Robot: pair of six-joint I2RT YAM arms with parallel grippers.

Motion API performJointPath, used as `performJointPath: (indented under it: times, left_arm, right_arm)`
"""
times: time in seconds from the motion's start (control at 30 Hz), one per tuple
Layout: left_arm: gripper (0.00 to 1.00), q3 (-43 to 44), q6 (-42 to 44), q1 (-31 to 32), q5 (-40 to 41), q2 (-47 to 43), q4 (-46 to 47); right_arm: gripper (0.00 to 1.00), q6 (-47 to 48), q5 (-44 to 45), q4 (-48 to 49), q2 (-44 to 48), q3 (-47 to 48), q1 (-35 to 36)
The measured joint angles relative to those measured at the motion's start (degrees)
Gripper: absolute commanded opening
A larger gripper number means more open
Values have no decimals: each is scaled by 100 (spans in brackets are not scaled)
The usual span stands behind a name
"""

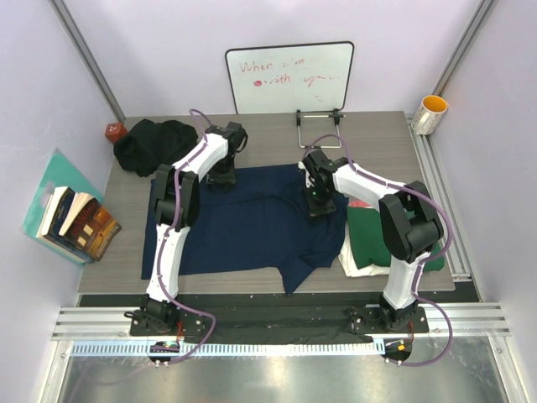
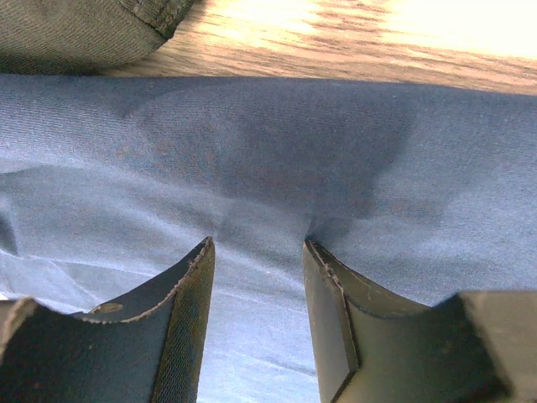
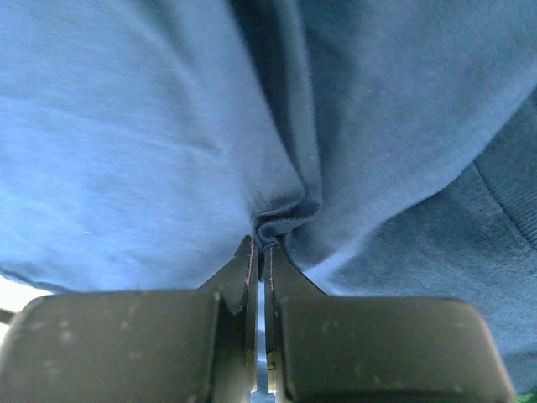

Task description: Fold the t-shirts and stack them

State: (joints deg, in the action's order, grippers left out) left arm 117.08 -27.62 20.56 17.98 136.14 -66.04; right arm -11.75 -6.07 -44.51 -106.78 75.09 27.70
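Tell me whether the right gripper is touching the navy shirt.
Touching. The right wrist view shows the right gripper pinching a fold of the navy shirt.

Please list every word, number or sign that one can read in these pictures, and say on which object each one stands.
"When i'm": red handwriting, top line of the whiteboard; this reading is uncertain.
"with": second line of the same board, after a red dot; the last word is too faint to read.
Books: the covers are too small to read.
Navy t-shirt and mug: no print is visible.
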Motion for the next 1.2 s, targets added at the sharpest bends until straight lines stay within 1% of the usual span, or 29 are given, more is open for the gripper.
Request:
performJointPath:
  times: [0.33,0.37,0.4,0.43,0.47,0.5,0.53,0.67,0.7,0.73,0.77,0.8,0.9,1.07,1.2]
  left_arm:
    - [48,0,-2,13,-2,0,2]
    - [48,0,0,13,-2,0,2]
    - [48,0,0,15,-2,0,2]
    - [47,0,0,15,-4,0,2]
    - [48,0,0,15,-4,0,2]
    - [48,0,0,15,-7,0,2]
    - [47,0,0,17,-13,0,4]
    - [46,0,0,17,-55,0,4]
    - [43,0,0,17,-63,0,4]
    - [37,0,-2,17,-70,0,2]
    - [31,0,-9,17,-90,0,7]
    - [17,0,-22,20,-118,2,17]
    - [0,0,-50,46,-223,26,57]
    - [0,-7,-26,92,-221,42,72]
    - [0,-20,-26,92,-219,42,85]
  right_arm:
    - [3,-9,369,-168,-114,-111,76]
    - [5,-11,391,-173,-127,-111,87]
    - [9,-11,407,-175,-140,-114,101]
    - [21,-13,431,-181,-155,-114,111]
    - [26,-20,446,-184,-170,-114,125]
    - [29,-31,450,-186,-192,-114,136]
    - [35,-37,450,-201,-216,-114,149]
    - [39,-48,450,-260,-267,-105,184]
    - [40,-50,472,-286,-267,-94,188]
    - [45,-48,518,-319,-267,-74,197]
    - [46,-50,573,-358,-247,-61,199]
    - [46,-59,643,-422,-216,-33,205]
    - [46,-55,918,-579,-48,247,205]
    - [45,-68,1141,-424,-101,1419,144]
    - [43,-68,1174,-146,-697,2455,101]
